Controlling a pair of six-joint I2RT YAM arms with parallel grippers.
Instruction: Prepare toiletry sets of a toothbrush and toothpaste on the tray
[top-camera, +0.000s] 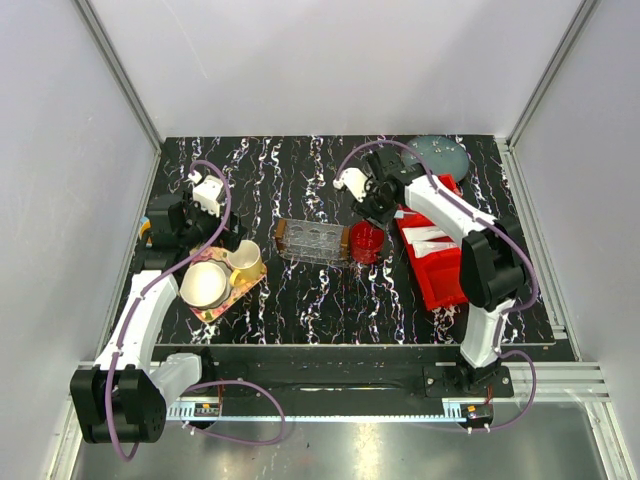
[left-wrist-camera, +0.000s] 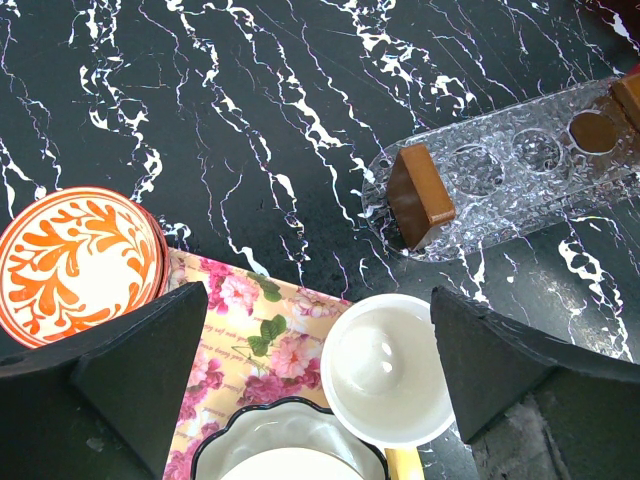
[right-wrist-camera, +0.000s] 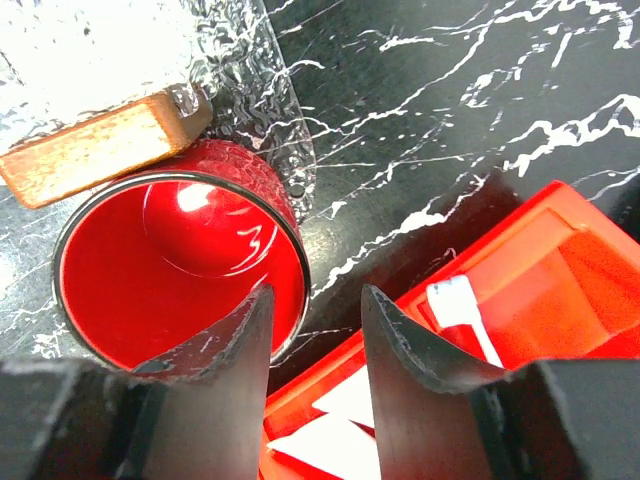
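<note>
Toothbrush count: one toothbrush (right-wrist-camera: 458, 303) is seen, lying in the red bin (right-wrist-camera: 560, 270) at the right of the table.
Toothpaste count: two white tubes of toothpaste (right-wrist-camera: 345, 398) are counted in the same bin (only their flat ends are shown in the right wrist view).
Tray count: one clear tray (top-camera: 310, 243) is set mid-table, with a wooden handle at each end.
Surroundings: a red cup (right-wrist-camera: 180, 270) stands against the clear tray's right handle, between it and the bin. At the left, a flowery tray (left-wrist-camera: 250, 320) carries a yellow cup (left-wrist-camera: 388, 370) and a dark-rimmed bowl (left-wrist-camera: 290, 450). An orange-patterned bowl (left-wrist-camera: 75, 260) lies just beside it. A grey plate (top-camera: 440, 153) lies at the far right.
Left tool: the left gripper (left-wrist-camera: 315, 310) is spread wide above the flowery tray, and nothing is gripped.
Right tool: the right gripper (right-wrist-camera: 317, 300) is partly parted over the cup's rim and the bin's edge, with nothing between its fingers.
</note>
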